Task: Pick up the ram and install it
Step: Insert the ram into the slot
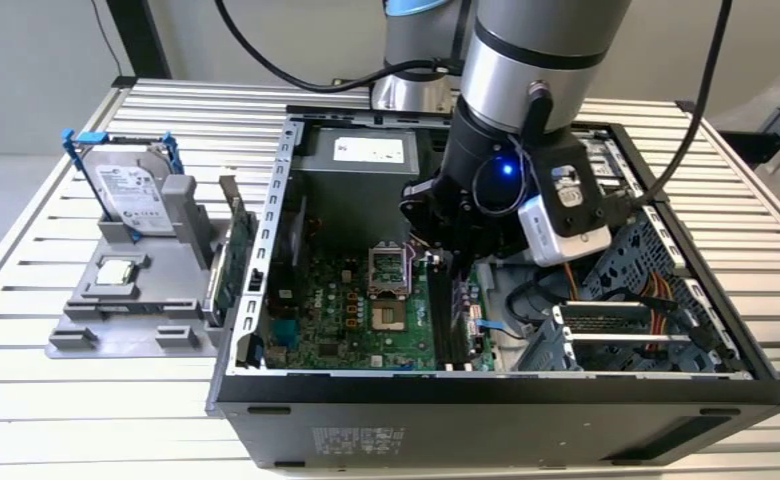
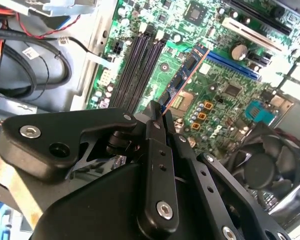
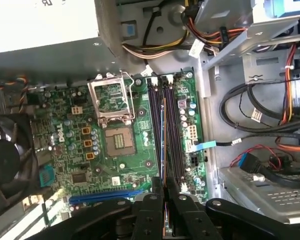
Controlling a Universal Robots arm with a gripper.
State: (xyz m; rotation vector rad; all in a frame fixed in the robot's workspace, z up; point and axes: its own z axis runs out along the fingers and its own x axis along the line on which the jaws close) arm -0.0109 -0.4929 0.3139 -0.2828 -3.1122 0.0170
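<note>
My gripper [image 1: 438, 258] hangs inside the open computer case [image 1: 250, 300], over the motherboard [image 1: 350, 315]. It is shut on the ram [image 2: 188, 71], a thin blue stick held on edge. In the first wrist view the ram [image 3: 163, 140] shows as a narrow line running along the black memory slots [image 3: 173, 130], between the two pairs. The gripper [image 3: 163, 192] grips the middle of it, with the black fingers [image 3: 151, 210] pressed to both faces. In the second wrist view the gripper [image 2: 159, 116] holds the stick a little above the board, beside the slots [image 2: 137, 57]. Whether its lower edge touches a slot is hidden.
The CPU socket [image 3: 111, 102] lies beside the slots, and a fan [image 3: 7, 160] sits past it. Cable bundles [image 3: 260, 115] and a drive cage [image 1: 630, 320] crowd the other side. On the exterior view's left a grey stand [image 1: 130, 300] holds a silver hard drive [image 1: 137, 195] and a green card [image 1: 237, 255].
</note>
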